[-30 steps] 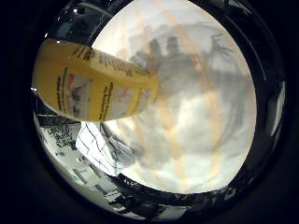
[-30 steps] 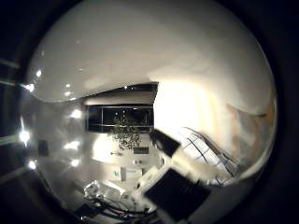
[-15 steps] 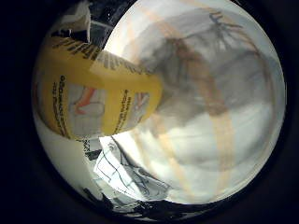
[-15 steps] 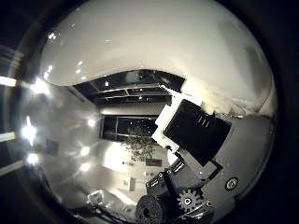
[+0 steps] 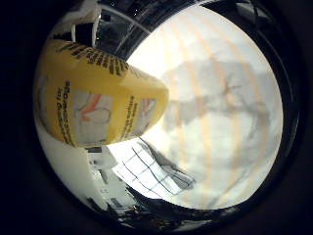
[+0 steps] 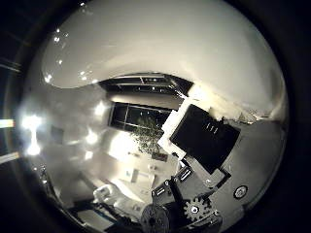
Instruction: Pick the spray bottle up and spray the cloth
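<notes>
The yellow spray bottle [image 5: 93,107], with dark print and a pale label, fills much of the little finger side view and sits close against my palm. Beyond it lies the white table [image 5: 230,88], with my hand's grey shadow on it. A white cloth with a dark grid pattern [image 5: 151,171] lies on the table just past the bottle's rounded end. In the thumb side view my hand [image 6: 204,145] shows a white and black finger bent in across the picture, with geared parts below it. The bottle's spray head is hidden.
A large pale curved surface [image 6: 160,48] arches across the thumb side view. Behind it are a dark room with bright lights, a wide window and a plant [image 6: 146,138]. Dark window frames [image 5: 127,29] show beyond the table's far edge.
The bottle has grown only slightly larger in view, still close to my palm. A finger has swung in across the thumb side view. The hand's shadow on the table has shifted.
</notes>
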Available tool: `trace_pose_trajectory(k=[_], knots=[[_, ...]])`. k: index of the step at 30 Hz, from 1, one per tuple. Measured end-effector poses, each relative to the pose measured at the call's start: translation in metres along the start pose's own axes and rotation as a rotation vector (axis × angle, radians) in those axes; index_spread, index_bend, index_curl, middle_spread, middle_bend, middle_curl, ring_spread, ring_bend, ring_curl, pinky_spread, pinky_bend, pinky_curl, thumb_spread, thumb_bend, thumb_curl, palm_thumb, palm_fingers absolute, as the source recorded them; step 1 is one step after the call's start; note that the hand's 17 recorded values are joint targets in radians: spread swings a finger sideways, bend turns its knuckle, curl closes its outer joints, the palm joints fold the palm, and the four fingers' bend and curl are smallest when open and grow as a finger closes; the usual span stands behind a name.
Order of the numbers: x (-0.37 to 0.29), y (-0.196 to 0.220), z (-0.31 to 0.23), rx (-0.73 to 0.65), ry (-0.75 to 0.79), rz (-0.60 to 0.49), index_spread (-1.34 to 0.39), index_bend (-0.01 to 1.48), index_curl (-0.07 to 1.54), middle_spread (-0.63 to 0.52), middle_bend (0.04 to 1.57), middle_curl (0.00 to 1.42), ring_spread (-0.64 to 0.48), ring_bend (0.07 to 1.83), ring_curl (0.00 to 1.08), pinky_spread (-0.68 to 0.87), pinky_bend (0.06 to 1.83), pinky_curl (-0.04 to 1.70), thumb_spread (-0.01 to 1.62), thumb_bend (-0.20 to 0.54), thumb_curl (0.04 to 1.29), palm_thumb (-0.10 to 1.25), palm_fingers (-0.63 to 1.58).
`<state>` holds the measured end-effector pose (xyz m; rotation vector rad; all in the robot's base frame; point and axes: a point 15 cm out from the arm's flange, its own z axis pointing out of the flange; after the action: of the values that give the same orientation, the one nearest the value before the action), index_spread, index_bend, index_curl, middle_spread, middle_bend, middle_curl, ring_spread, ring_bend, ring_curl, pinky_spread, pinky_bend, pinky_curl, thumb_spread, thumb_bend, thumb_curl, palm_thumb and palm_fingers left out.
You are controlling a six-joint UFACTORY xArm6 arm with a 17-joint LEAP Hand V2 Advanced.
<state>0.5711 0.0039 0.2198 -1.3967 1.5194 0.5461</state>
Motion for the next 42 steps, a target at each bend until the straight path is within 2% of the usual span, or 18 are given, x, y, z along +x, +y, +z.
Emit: trace_pose_trajectory(k=[8, 14, 22, 27, 36, 42], knots=[[-0.028, 0.022, -0.026, -0.15, 0.179, -0.07, -0.21, 1.15, 0.76, -0.1, 1.37, 0.63, -0.16, 1.48, 0.6, -0.16, 1.09, 1.2, 0.95, -0.013, 0.69, 1.13, 1.18], [-0.076, 0.056, -0.02, -0.322, 0.233, -0.136, -0.21, 1.14, 0.76, -0.1, 1.37, 0.62, -0.16, 1.49, 0.6, -0.16, 1.07, 1.25, 0.92, -0.013, 0.73, 1.12, 1.18], [-0.112, 0.074, -0.016, -0.538, 0.483, -0.294, -0.21, 1.14, 0.76, -0.1, 1.38, 0.62, -0.16, 1.49, 0.6, -0.16, 1.05, 1.29, 0.92, -0.014, 0.76, 1.12, 1.18], [-0.144, 0.094, -0.004, -0.659, 0.562, -0.338, -0.21, 1.14, 0.76, -0.1, 1.38, 0.62, -0.16, 1.49, 0.6, -0.16, 1.04, 1.31, 0.91, -0.014, 0.77, 1.11, 1.18], [-0.163, 0.12, 0.016, -0.807, 0.768, -0.438, -0.22, 1.14, 0.77, -0.1, 1.38, 0.61, -0.16, 1.49, 0.6, -0.17, 1.03, 1.33, 0.91, -0.014, 0.77, 1.1, 1.18], [-0.163, 0.123, 0.03, -0.877, 0.931, -0.519, -0.22, 1.13, 0.77, -0.1, 1.38, 0.61, -0.16, 1.5, 0.6, -0.17, 1.02, 1.34, 0.9, -0.015, 0.78, 1.09, 1.18]])
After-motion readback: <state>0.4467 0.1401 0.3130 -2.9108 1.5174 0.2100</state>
